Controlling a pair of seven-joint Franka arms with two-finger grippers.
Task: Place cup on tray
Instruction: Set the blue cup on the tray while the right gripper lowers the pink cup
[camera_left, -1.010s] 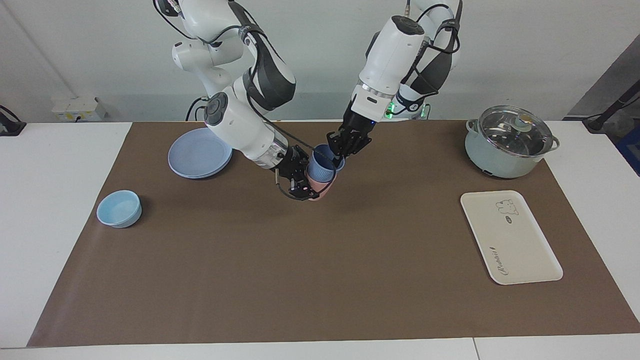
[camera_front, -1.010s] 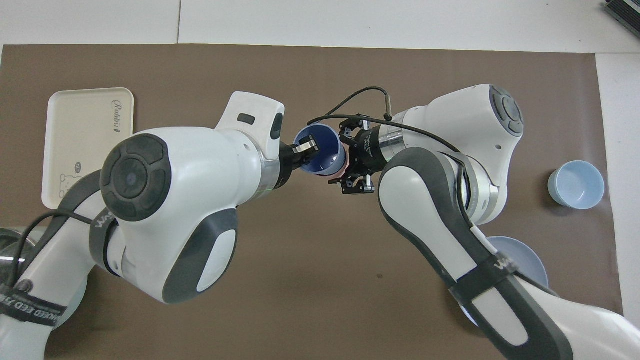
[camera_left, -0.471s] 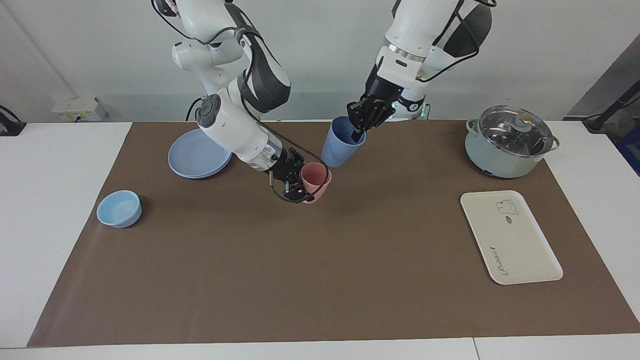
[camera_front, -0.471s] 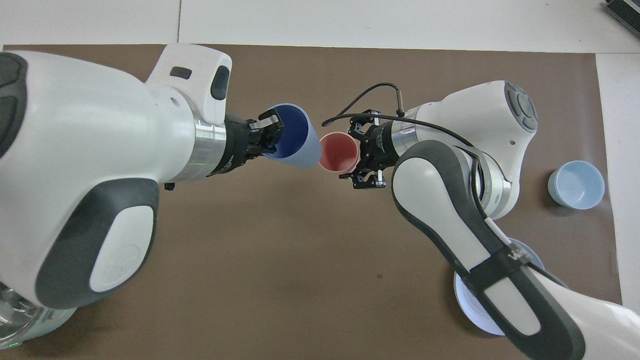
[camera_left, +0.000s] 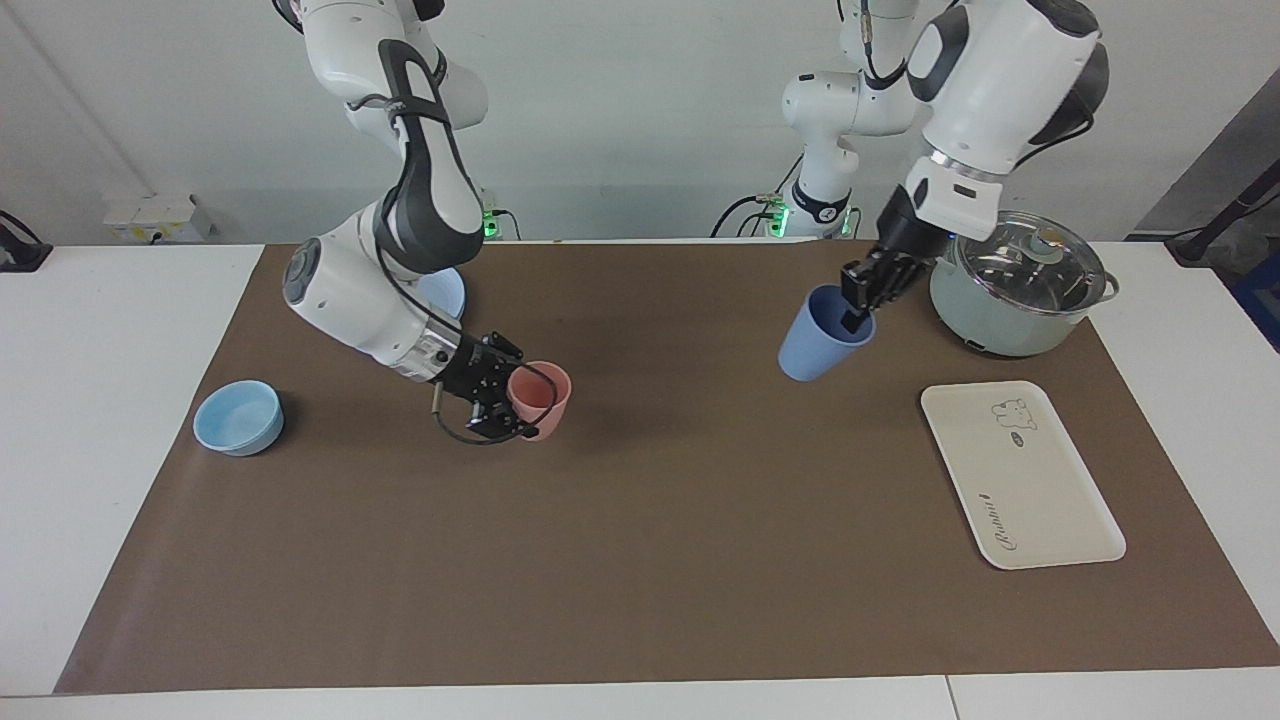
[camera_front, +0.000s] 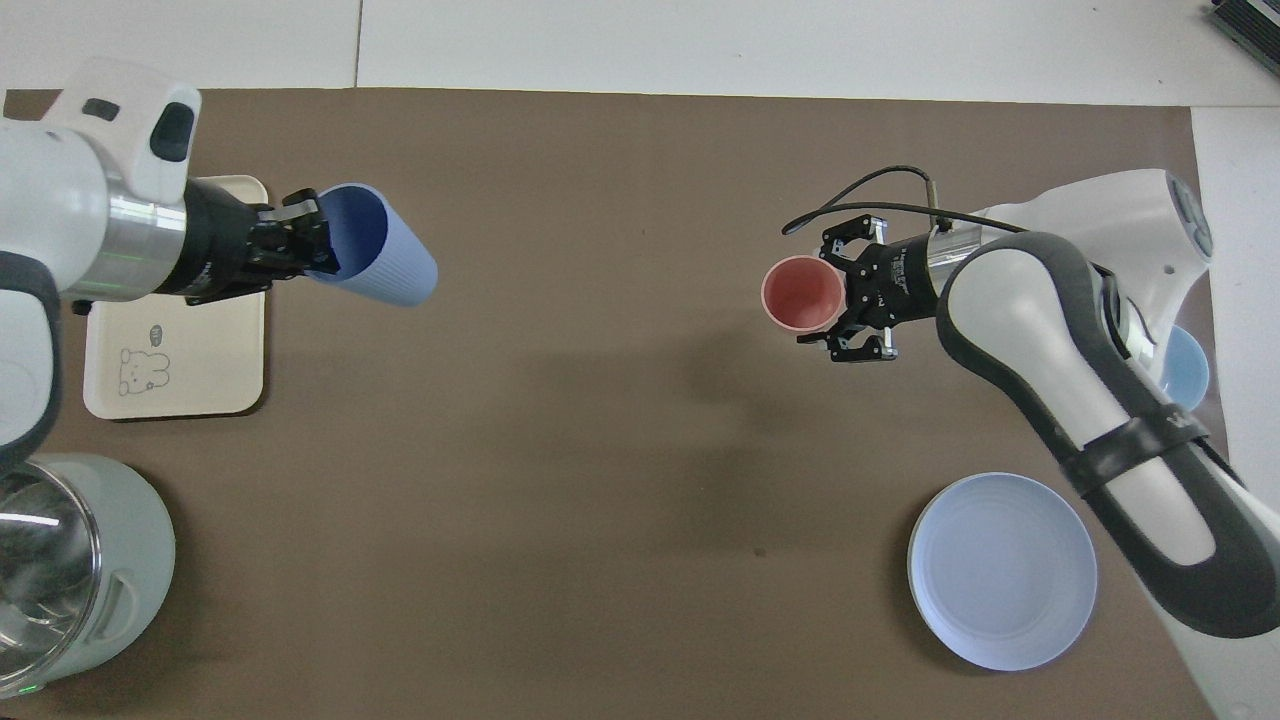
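The periwinkle-blue cup (camera_left: 818, 347) hangs tilted in my left gripper (camera_left: 858, 312), which is shut on its rim with one finger inside. It is over the brown mat beside the cream tray (camera_left: 1020, 480), not over it. In the overhead view the cup (camera_front: 385, 250) and left gripper (camera_front: 305, 240) are at the tray's (camera_front: 200, 370) edge. My right gripper (camera_left: 512, 400) is shut on the pink cup (camera_left: 540, 398), low over the mat toward the right arm's end. The right gripper (camera_front: 845, 300) and pink cup (camera_front: 803, 293) also show in the overhead view.
A lidded pale-green pot (camera_left: 1020, 285) stands nearer to the robots than the tray, close to the left gripper. A light-blue bowl (camera_left: 238, 416) and a round blue plate (camera_front: 1000, 570) lie at the right arm's end. A brown mat (camera_left: 700, 520) covers the table.
The left gripper has lifted the blue cup out of the pink cup and carried it toward the tray. The right gripper has moved the pink cup toward the right arm's end.
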